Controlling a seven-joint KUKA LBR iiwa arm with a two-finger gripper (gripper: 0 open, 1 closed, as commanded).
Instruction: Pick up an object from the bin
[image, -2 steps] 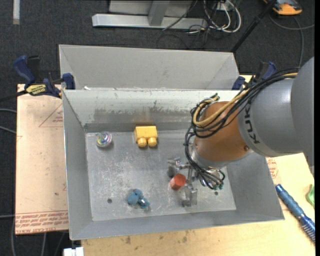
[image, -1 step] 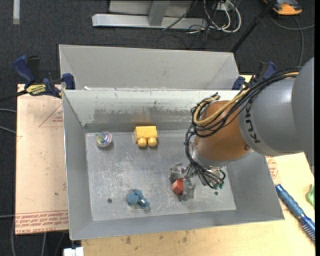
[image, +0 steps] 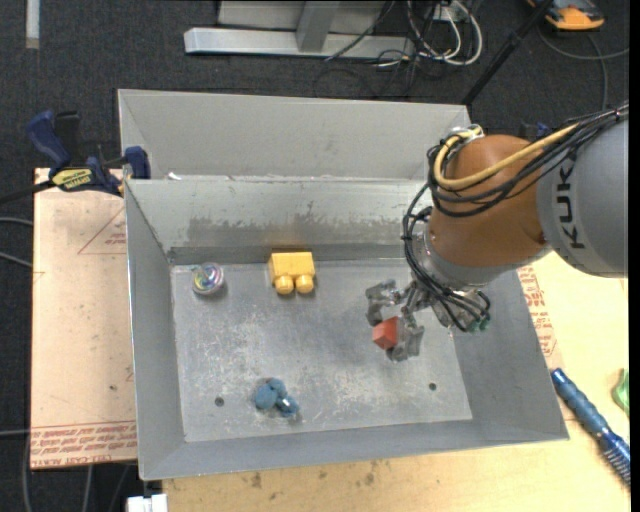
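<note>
A small red block (image: 385, 334), plain and chunky, is clamped between the grey fingers of the gripper (image: 396, 326), at about 3 o'clock from the middle of the bin (image: 150, 330). Four things are counted: one red block, one yellow block (image: 292, 272) at 11 o'clock, one round striped toy (image: 208, 281) at 10 o'clock and one blue piece (image: 272, 397) at 7 o'clock. The red block's long axis cannot be told, as it is partly covered.

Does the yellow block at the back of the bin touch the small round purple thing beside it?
Apart. The camera view shows bare grey bin floor between the yellow block and the round purple thing.
</note>
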